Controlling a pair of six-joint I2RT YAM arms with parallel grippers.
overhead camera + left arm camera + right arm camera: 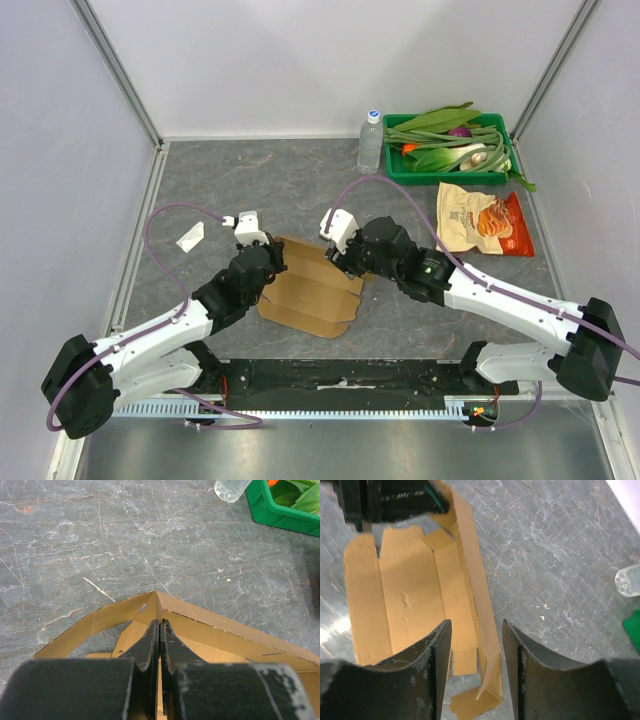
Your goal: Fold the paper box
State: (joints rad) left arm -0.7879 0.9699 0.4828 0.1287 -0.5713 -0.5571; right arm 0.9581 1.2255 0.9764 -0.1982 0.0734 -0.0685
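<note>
Your left claw [159, 623]: fingers pressed together, pinching a raised corner flap of the paper box [310, 295] | Your right claw [476, 630]: fingers apart, straddling the box's upright side flap, contact unclear | Box: partly folded, lying on the grey desk [250, 180] between your two arms

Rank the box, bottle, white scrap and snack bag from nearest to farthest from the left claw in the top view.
1. The box, pinched in the left claw.
2. The scrap, to the claw's left.
3. The bottle, back right.
4. The bag, far right.
</note>
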